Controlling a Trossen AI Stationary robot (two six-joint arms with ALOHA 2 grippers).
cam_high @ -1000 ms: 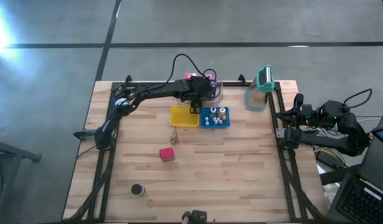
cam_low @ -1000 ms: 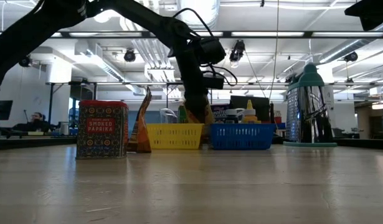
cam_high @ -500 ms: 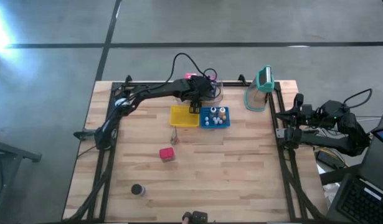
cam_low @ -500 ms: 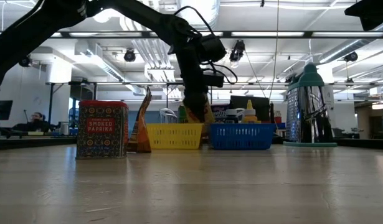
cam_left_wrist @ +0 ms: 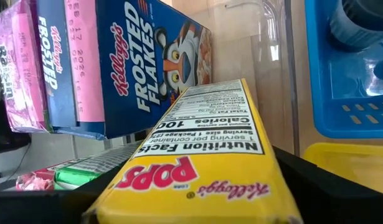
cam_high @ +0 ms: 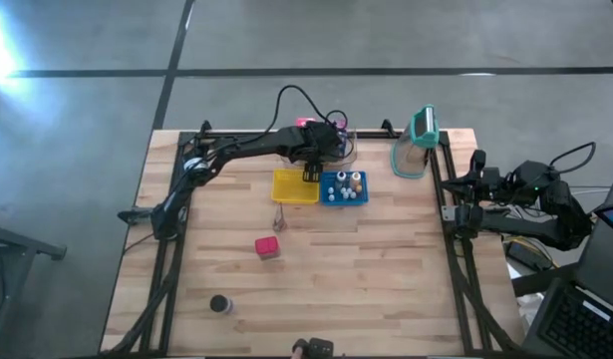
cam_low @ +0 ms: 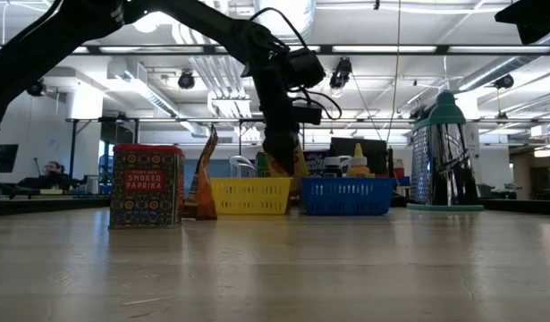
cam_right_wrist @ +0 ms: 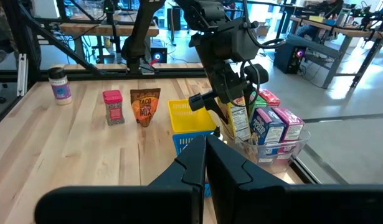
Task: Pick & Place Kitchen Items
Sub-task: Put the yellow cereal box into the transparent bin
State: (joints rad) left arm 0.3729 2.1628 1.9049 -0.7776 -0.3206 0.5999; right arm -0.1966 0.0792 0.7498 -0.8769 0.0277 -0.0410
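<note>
Left gripper (cam_high: pixel 312 176) is over the far-centre of the table, at the seam between the yellow basket (cam_high: pixel 292 191) and the clear bin (cam_right_wrist: pixel 275 154) of cartons. I see its fingers clamped on a yellow Pops carton (cam_left_wrist: pixel 207 168): glossy printed cardboard, long rectangular box, nutrition panel facing the wrist camera. Carton sits just above the yellow basket's rim, blue Frosted Flakes carton (cam_left_wrist: pixel 141 62) and pink carton (cam_left_wrist: pixel 14 68) upright right behind it in the bin.

Blue basket (cam_high: pixel 343 189) touches the yellow one, both square moulded plastic lattice; small bottle-like pieces with white caps stand in the blue one.

On the bare wood planks: red paprika tin (cam_low: pixel 147 186), boxy with patterned print; flat taco-mix pouch (cam_right_wrist: pixel 144 107); small jar (cam_high: pixel 220 304) near the front edge. Metal box grater with teal handle (cam_high: pixel 416 142) at far right.

Right gripper (cam_right_wrist: pixel 205 155) parked over the table's right side, fingers pressed together, nothing between them.
</note>
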